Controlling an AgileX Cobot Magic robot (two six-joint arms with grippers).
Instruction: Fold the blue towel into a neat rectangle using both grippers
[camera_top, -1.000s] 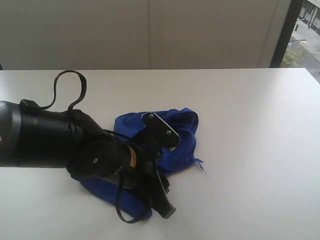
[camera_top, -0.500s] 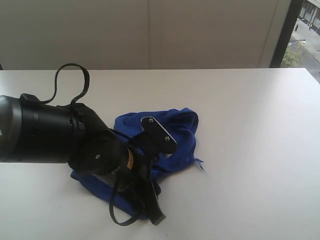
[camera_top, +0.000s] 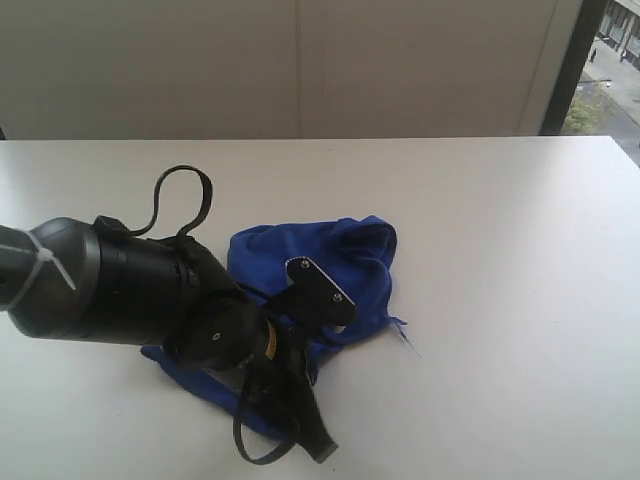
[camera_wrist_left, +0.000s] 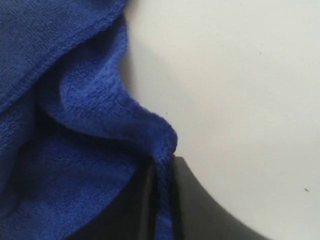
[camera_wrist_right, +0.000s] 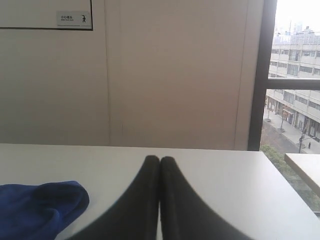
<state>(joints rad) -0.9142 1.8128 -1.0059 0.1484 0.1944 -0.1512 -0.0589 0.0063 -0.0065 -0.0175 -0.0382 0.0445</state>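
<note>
lying crumpled in a loose heap, the blue towel (camera_top: 355, 262) rests on the white table (camera_top: 500, 230), left of the table's middle in the exterior view. the left gripper (camera_wrist_left: 163, 167) reaches down at the near edge of the heap. its two black fingers (camera_wrist_left: 195, 205) stand nearly together, pinching a fold of the towel's hem between them. the right gripper (camera_wrist_right: 159, 161) hangs apart from the cloth, over the table, fingers pressed flat together with nothing between them. a window (camera_wrist_right: 292, 100) stands beyond the table's far corner.
</note>
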